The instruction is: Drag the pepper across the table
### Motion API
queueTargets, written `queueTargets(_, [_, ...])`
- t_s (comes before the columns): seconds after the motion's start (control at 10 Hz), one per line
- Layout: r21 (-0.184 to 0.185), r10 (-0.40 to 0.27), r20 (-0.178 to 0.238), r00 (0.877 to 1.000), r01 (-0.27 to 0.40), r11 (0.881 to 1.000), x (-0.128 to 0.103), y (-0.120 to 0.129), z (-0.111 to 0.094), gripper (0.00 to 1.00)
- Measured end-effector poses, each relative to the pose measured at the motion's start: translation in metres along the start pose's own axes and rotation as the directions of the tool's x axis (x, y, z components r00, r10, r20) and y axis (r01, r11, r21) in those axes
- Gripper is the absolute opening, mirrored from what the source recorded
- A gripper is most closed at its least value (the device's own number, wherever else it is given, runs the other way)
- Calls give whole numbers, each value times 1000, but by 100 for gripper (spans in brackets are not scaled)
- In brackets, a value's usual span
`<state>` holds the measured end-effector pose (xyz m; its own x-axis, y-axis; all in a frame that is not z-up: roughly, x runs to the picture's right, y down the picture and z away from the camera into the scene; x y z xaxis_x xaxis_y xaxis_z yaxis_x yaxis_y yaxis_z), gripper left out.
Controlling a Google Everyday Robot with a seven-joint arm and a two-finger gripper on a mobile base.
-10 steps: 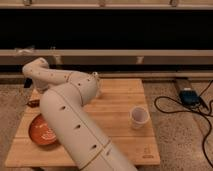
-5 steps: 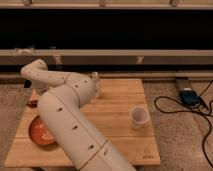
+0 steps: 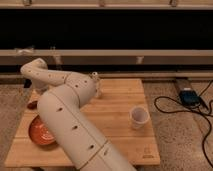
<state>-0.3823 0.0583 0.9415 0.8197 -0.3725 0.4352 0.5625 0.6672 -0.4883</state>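
The light wooden table (image 3: 120, 102) fills the middle of the camera view. My pale arm rises from the bottom, bends over the table's back and reaches left to the table's left edge. There my gripper (image 3: 33, 99) points down, mostly hidden behind the wrist. A dark red-brown bit of the pepper (image 3: 32, 105) shows right under it, at the left edge of the table, with the gripper shut on it.
An orange-red plate (image 3: 40, 131) lies at the front left, partly behind my arm. A white cup (image 3: 138, 117) stands right of centre. A small pale object (image 3: 95, 83) stands near the back edge. Black cables and a blue box (image 3: 189, 95) lie on the floor to the right.
The gripper has closed down at the left edge of the table. The arm has hardly shifted. Plate and cup stay where they were.
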Motion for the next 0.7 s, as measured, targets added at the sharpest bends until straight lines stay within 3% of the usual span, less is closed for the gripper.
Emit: queueTargets(0.7, [47,122,-62,991,-120,992,69,-7,-12,17])
